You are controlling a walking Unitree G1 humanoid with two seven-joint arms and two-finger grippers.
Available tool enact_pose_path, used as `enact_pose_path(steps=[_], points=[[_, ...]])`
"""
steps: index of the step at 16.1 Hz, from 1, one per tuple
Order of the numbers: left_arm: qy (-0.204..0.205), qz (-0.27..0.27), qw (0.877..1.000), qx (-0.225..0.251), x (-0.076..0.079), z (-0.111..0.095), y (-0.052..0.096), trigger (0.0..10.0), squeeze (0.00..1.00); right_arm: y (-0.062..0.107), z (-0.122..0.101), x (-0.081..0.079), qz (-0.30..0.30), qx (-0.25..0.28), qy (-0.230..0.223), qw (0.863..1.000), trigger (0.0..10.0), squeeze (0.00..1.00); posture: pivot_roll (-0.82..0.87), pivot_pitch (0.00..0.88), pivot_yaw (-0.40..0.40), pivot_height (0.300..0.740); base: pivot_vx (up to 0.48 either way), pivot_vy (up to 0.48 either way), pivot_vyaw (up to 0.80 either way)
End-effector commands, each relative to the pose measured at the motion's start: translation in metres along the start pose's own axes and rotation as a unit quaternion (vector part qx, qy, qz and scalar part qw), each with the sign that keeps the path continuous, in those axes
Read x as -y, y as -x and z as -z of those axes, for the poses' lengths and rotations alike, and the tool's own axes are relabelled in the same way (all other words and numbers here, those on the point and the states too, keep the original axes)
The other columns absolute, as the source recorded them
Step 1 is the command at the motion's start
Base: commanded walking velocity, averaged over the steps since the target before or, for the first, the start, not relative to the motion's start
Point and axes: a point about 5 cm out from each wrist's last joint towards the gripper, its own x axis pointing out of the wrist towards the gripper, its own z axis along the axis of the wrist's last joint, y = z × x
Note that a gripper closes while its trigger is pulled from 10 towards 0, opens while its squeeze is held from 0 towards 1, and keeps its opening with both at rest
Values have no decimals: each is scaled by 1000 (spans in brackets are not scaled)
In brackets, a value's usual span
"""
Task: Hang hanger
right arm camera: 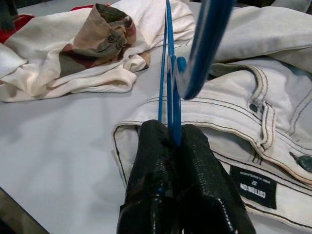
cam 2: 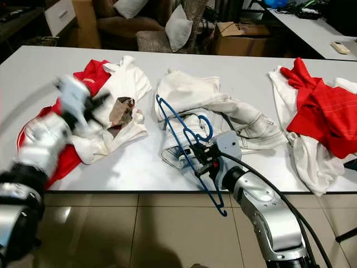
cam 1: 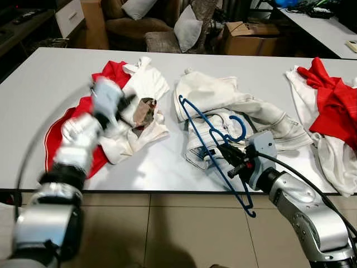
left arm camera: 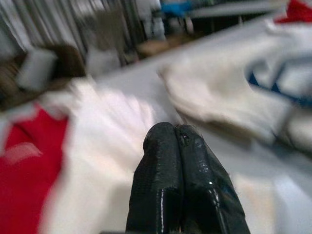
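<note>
white "cotton:on" jeans label (right arm camera: 254,184)

Both arms are looking silver and chunky with black joint bands, a black cable is trailing along the right arm (cam 1: 312,218), and glossy, textured black fingers (right arm camera: 156,180) are showing up front.

So the hanger (cam 1: 215,149) is a thin blue wire one, pinched near its middle between the 2 closed fingers of the right claw (cam 1: 222,148). It's tilted, not hanging straight. Its hook (cam 1: 240,127) curls up just beyond the claw tips, over the white jeans. 1 end sticks out past the near table edge below the claw, the other reaches further in over the table.
</note>
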Motion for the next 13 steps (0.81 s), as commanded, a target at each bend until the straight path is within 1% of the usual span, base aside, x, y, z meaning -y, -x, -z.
enact_pose_path(steps=[1, 2, 3, 6, 8, 10, 13], points=[[1, -28, 1000, -10, -2, 3, -1, 10000, 1000, -1, 0, 0, 0, -1, 1, 1000, 10000, 0, -60, 0, 1, 740, 0, 0, 0], [4, -48, 999, -10, -5, 5, -1, 10000, 1000, -1, 0, -1, -1, -1, 1, 1000, 10000, 0, -65, 0, 1, 740, 0, 0, 0], [7, -57, 998, -7, -6, 5, 0, 10000, 1000, 0, 0, -1, -1, 0, 1, 1000, 10000, 0, -65, 0, 1, 740, 0, 0, 0], [5, -50, 999, -13, -5, 7, -1, 10000, 1000, -1, -2, 1, -3, -1, 3, 1000, 10000, 0, -76, 0, -6, 740, 0, 0, 0], [15, -37, 999, -16, -3, 8, -4, 10000, 1000, -1, -3, 2, -3, 0, 4, 1000, 10000, 0, -77, 0, -9, 740, 0, 0, 0], [38, -21, 999, -12, 0, 8, -6, 10000, 1000, -2, -4, 2, -4, 1, 5, 1000, 10000, 0, -77, 0, -9, 740, 0, 0, 0], [41, -10, 999, -21, 1, 11, -5, 10000, 1000, -2, -4, 1, -2, 1, 4, 1000, 10000, 0, -85, 0, 7, 740, 0, 0, 0]])
